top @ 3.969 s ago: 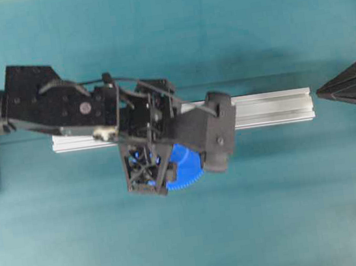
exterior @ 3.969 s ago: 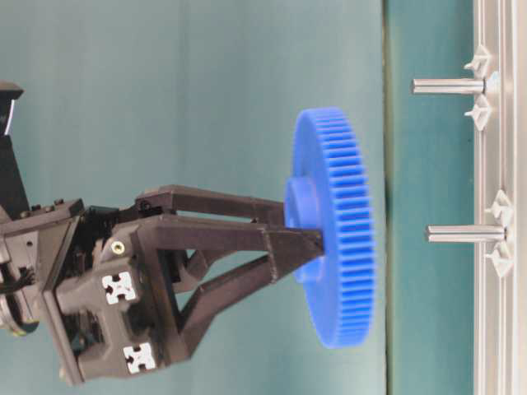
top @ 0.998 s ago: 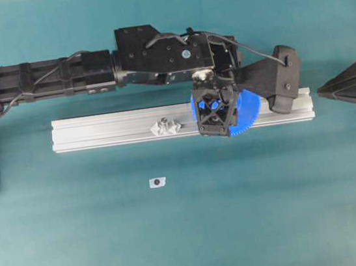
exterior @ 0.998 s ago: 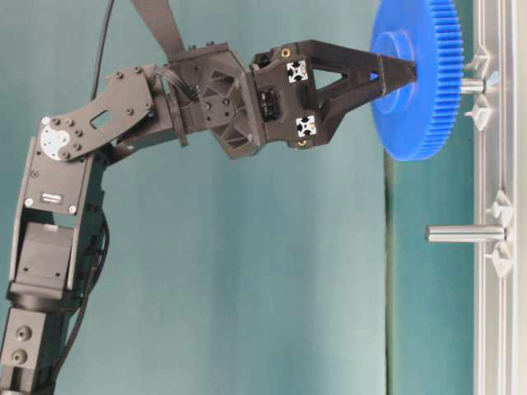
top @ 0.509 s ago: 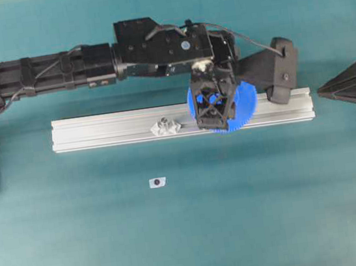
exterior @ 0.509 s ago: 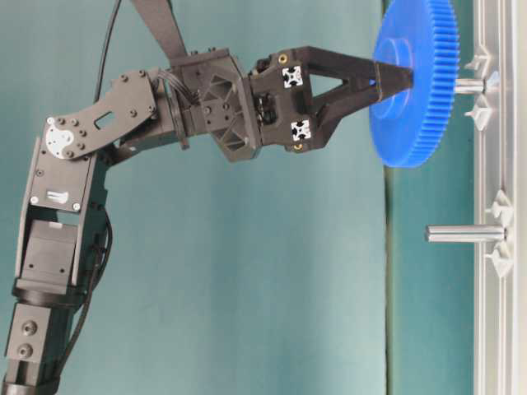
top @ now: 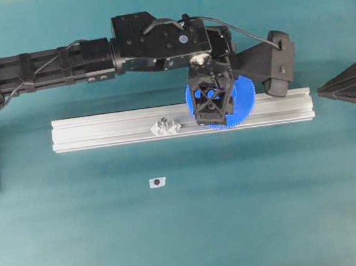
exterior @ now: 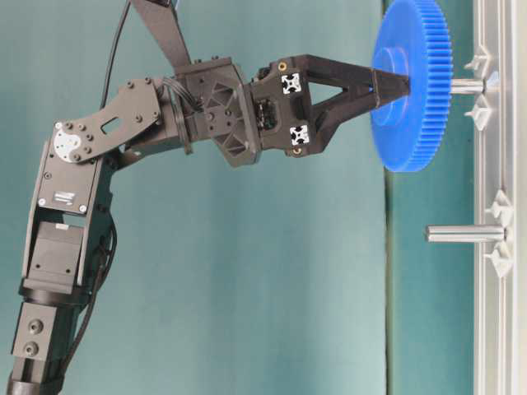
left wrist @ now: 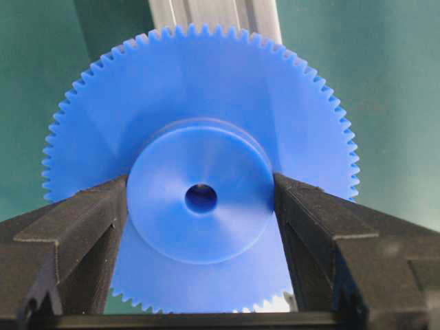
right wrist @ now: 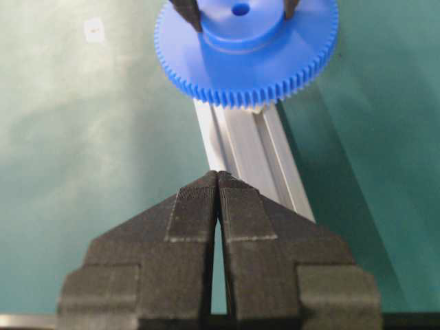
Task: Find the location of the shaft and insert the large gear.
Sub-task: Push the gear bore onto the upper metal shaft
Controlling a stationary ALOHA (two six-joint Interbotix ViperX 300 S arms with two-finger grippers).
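The large gear, bright blue with fine teeth, hangs flat over the aluminium rail. My left gripper is shut on its raised hub, one finger on each side. The shaft shows only as a short stub between the gear's underside and the rail, in line with the hub. Its tip is hidden by the gear. In the overhead view the gear and gripper cover the shaft. My right gripper rests shut and empty past the rail's right end.
A second pin with clear brackets stands free further along the rail. A tiny white tag with a dark dot lies on the teal mat in front of the rail. The rail runs straight ahead of my right gripper.
Four seconds ago the gear was held in front of the rail. Over the last second the left gripper has nudged the gear slightly back and left across the rail, squaring it over the shaft. The right arm is still.
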